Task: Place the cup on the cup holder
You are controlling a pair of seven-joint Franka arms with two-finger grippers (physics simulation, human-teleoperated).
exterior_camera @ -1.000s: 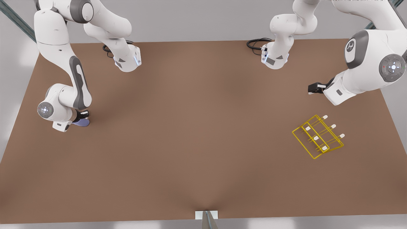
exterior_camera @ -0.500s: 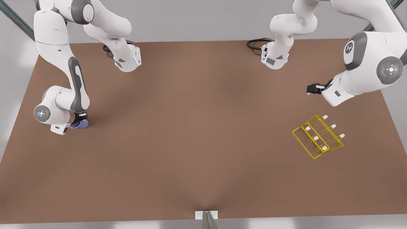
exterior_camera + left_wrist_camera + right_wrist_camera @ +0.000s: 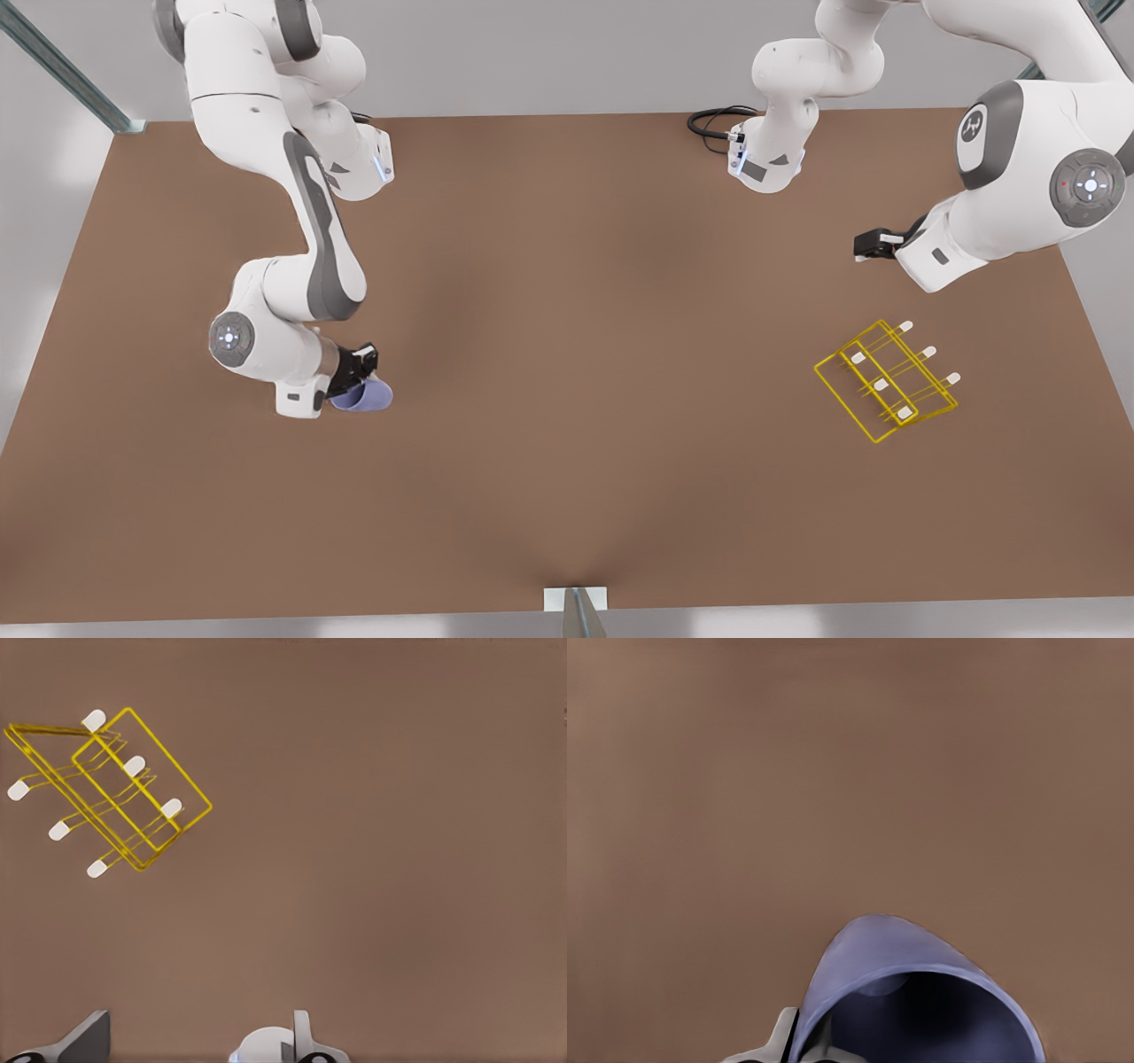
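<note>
Meanwhile, your right gripper (image 3: 361, 379) clamps the cup (image 3: 363, 398), held well apart from the cup holder (image 3: 886, 381). Your left gripper (image 3: 864, 245) hovers near that holder, fingers parted, holding nothing.

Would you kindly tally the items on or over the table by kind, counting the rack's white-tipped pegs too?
Lavender-blue cup, held in the right end effector: 1
Yellow wire cup holder near the left end effector: 1
White-tipped pegs on it: 6
Black cable coils by the arm bases: 2
Total without pegs: 4
</note>
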